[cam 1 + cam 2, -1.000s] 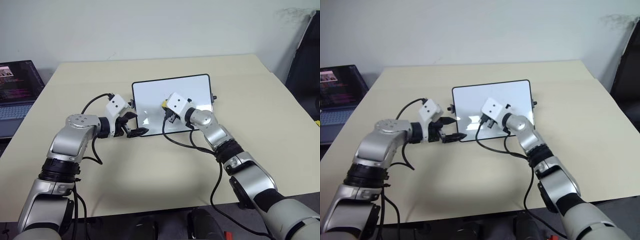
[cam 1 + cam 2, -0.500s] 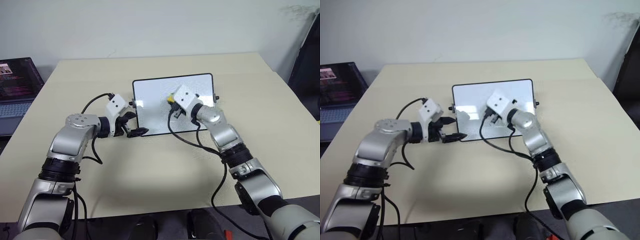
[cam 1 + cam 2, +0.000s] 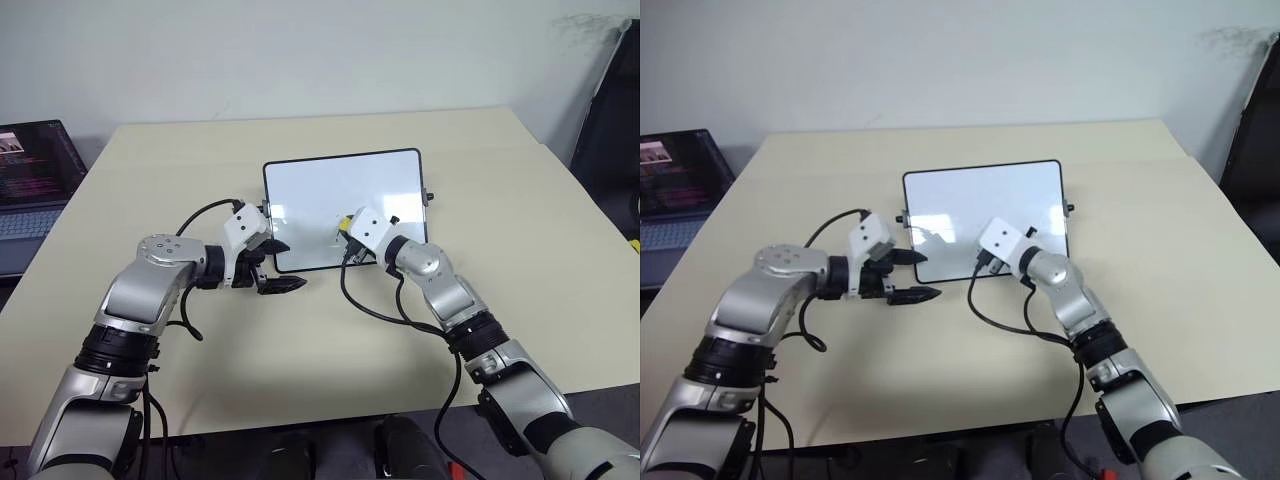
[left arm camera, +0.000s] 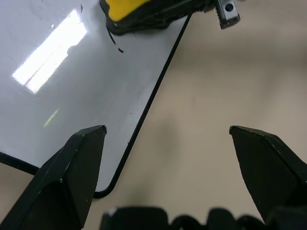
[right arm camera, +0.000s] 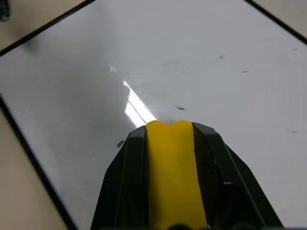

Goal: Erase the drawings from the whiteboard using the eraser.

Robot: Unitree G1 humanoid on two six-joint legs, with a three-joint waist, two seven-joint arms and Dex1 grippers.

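The whiteboard (image 3: 330, 190) lies flat in the middle of the table, glossy white in a thin black frame. My right gripper (image 3: 346, 230) is shut on the yellow eraser (image 5: 171, 167), which rests over the board near its front edge. A few faint black flecks of the drawings (image 5: 180, 108) remain on the white surface, with short strokes (image 4: 113, 40) just beside the eraser (image 4: 128, 9). My left gripper (image 3: 287, 266) stands open just off the board's near left corner (image 4: 103, 191), with nothing between its fingers.
A laptop (image 3: 30, 180) with a lit screen stands off the table's left side. A dark object (image 3: 612, 110) leans at the far right. The beige table (image 3: 300, 360) has bare room in front of the board and to its right.
My right gripper has drawn the eraser back from the board's middle toward its front edge. My left gripper has shifted a little to the right along the board's front corner.
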